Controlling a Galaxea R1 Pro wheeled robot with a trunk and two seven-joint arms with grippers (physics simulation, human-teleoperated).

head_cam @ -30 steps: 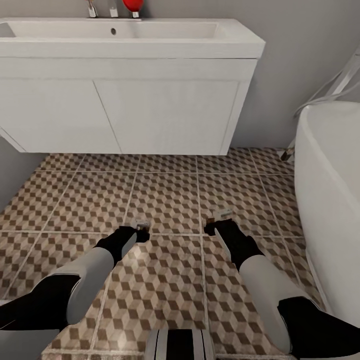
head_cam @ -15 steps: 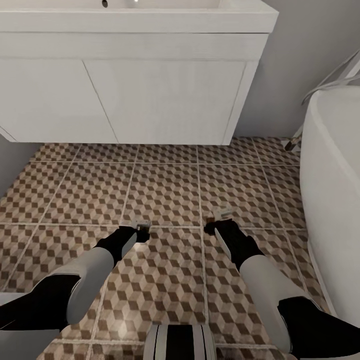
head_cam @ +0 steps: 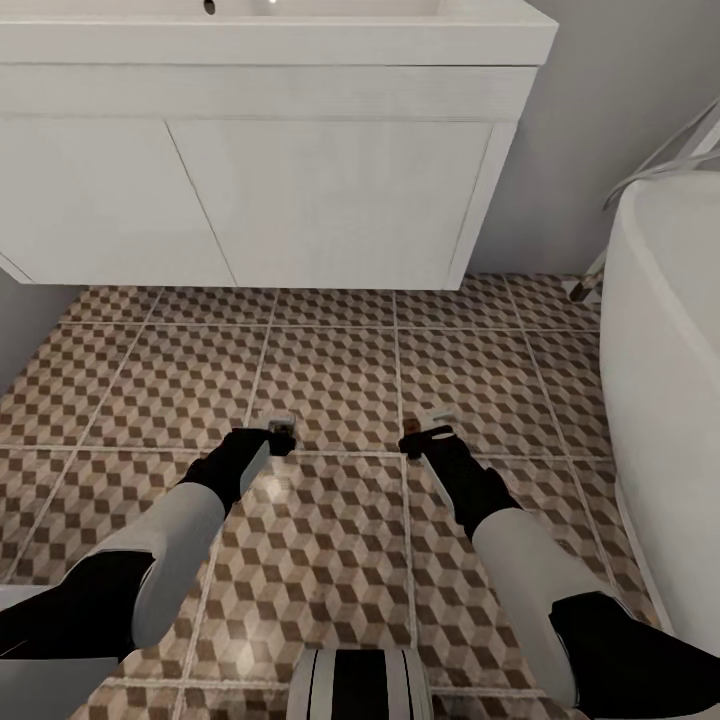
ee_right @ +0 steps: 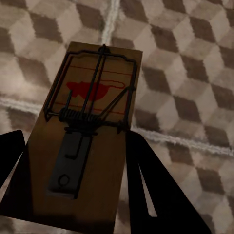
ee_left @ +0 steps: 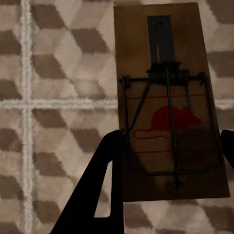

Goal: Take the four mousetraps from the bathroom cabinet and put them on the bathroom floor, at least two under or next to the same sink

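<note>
Two mousetraps are held low over the bathroom floor [head_cam: 330, 370], in front of the bathroom sink [head_cam: 280, 42]. My left gripper [head_cam: 277, 432] is shut on one mousetrap [ee_left: 165, 97], a brown board with wire spring and red mouse print, clamped between black fingers [ee_left: 105, 180]. The right gripper [head_cam: 418, 436] is shut on the other mousetrap [ee_right: 90, 122], gripped by its long sides between the fingers [ee_right: 144, 180]. From the head camera each mousetrap [head_cam: 412, 427] shows as a small edge at the fingertips. The cabinet is in view.
The white vanity box [head_cam: 300, 190] under the sink hangs above the tiles with a gap below it. A white bathtub [head_cam: 670, 380] stands close on the right. A grey wall [head_cam: 20, 320] edges the left side. My base [head_cam: 360, 685] is at the bottom.
The camera dipped and closed in on the vanity a second ago. Since then both grippers have edged forward with their mousetraps, the right one also shifting slightly left.
</note>
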